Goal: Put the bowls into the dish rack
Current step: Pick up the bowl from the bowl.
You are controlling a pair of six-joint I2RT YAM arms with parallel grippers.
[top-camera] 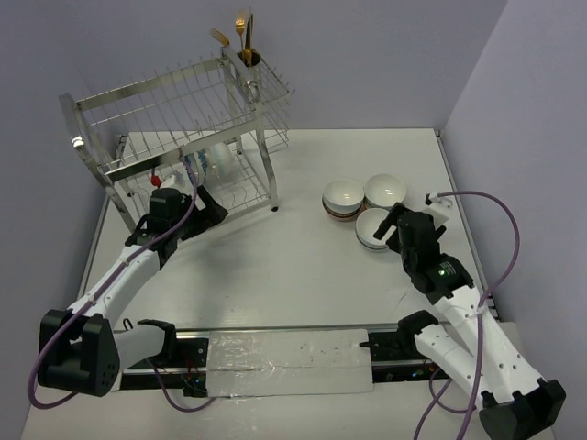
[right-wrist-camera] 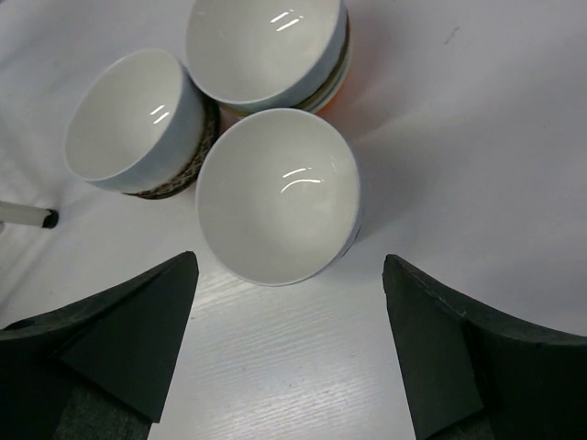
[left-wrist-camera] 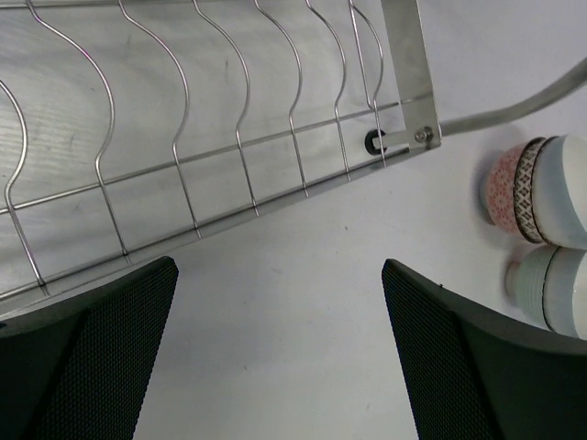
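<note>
The right pincer (right-wrist-camera: 289, 264) gapes wide and empty, three stacks of bowls (right-wrist-camera: 275, 197) on the table (right-wrist-camera: 459, 137) just ahead of its tips. The left pincer (left-wrist-camera: 280, 275), equally wide, holds nothing, the dish rack (left-wrist-camera: 408, 55) just beyond it.

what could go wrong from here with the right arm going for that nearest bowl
1. The right gripper, open, lines up on the nearest bowl, which sits close against a second bowl and a third bowl; a finger could knock them.
2. Coloured rims show under the third bowl, so these look stacked; a lift may drag or tip the one beneath.
3. The left gripper, open, sits at the dish rack front, possibly blocking loading.
</note>
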